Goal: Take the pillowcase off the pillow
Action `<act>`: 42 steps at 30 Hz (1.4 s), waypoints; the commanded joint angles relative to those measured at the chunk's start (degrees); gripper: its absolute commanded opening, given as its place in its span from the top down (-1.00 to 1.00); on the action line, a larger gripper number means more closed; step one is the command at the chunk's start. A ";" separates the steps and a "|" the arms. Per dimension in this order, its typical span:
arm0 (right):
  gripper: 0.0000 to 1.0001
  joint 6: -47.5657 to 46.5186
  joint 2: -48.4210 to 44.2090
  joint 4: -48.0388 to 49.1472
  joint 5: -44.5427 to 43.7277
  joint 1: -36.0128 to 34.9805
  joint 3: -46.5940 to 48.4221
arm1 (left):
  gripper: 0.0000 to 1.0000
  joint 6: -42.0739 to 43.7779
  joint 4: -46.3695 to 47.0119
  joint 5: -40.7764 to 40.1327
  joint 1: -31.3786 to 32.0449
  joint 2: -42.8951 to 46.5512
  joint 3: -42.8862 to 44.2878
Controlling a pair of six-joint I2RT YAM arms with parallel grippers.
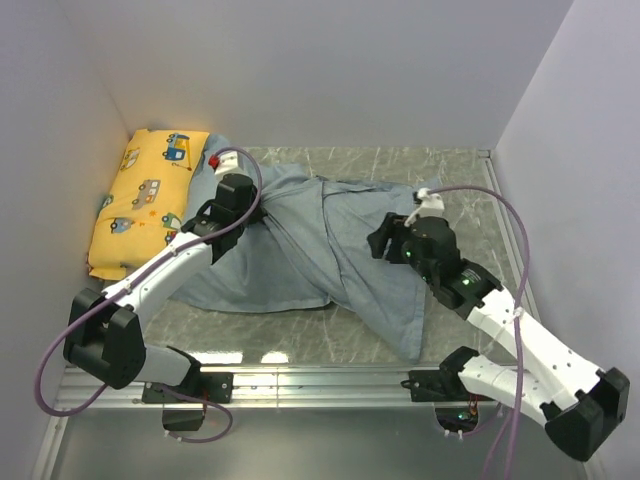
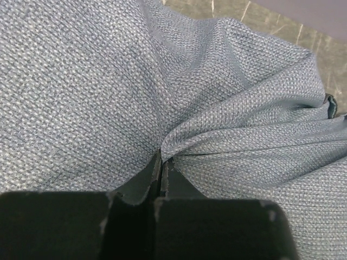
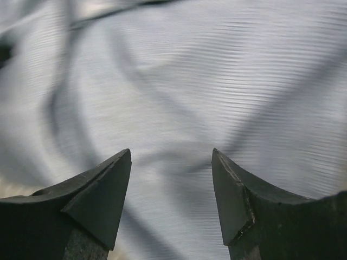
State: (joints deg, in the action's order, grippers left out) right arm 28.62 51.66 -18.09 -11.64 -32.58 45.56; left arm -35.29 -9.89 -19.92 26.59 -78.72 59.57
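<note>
The pillowcase [image 1: 300, 262] lies crumpled and spread across the middle of the table, its paler blue-grey side showing. No plain white pillow shows in any view. My left gripper [image 1: 262, 215] is at the fabric's left upper part, shut on a pinched fold of the pillowcase [image 2: 81, 81], with creases running out from the closed tips [image 2: 162, 157]. My right gripper [image 1: 378, 243] is open just above the right part of the pillowcase [image 3: 190, 70], with nothing between its fingers [image 3: 171, 153].
A yellow cushion printed with cartoon cars [image 1: 145, 200] lies against the left wall, just left of the left gripper. White walls close in the left, back and right. The marbled tabletop [image 1: 460, 180] shows at the back right and along the front [image 1: 260, 330].
</note>
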 commanded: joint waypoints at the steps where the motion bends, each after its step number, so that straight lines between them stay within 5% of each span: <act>1: -0.36 -1.46 5.44 0.68 -3.83 -7.12 5.84 | 0.99 -1.71 2.59 2.52 -0.31 -1.00 -2.00; 8: -0.38 -2.87 17.06 0.86 -6.38 -14.44 11.12 | 0.99 -1.54 3.03 1.82 -0.31 -1.61 -2.44; 11: -0.20 -2.78 20.41 -0.18 -7.51 -14.53 11.74 | 0.99 -1.45 2.69 1.38 -0.31 -2.23 -1.92; 15: 0.68 -1.38 16.13 -3.79 -15.68 -12.35 9.38 | 0.99 -1.19 2.07 0.41 -1.62 -2.23 -0.86; 19: 0.97 -0.50 6.02 -5.20 -15.61 -3.33 2.19 | 0.99 -1.98 2.77 2.43 -5.05 -1.53 -0.60; 25: 1.00 0.29 -1.74 -4.51 -11.31 11.73 -5.47 | 0.99 -3.03 3.21 5.67 -12.60 0.67 -0.51; 30: 1.00 3.89 3.61 1.91 -0.86 12.28 -7.94 | 0.99 -2.33 4.09 10.07 -12.62 0.58 1.15; 35: 1.00 5.04 6.35 5.77 2.23 12.10 -9.44 | 0.88 2.40 2.51 9.12 -5.87 0.06 4.05; 42: 1.00 5.65 5.65 7.89 4.52 11.92 -10.14 | 0.43 7.42 -5.13 0.51 4.78 -1.26 15.20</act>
State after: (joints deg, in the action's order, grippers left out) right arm 32.99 58.30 -14.94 -10.39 -20.58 35.83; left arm -31.75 -12.36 -14.59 28.18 -80.14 68.84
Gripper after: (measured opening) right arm 0.008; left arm 0.263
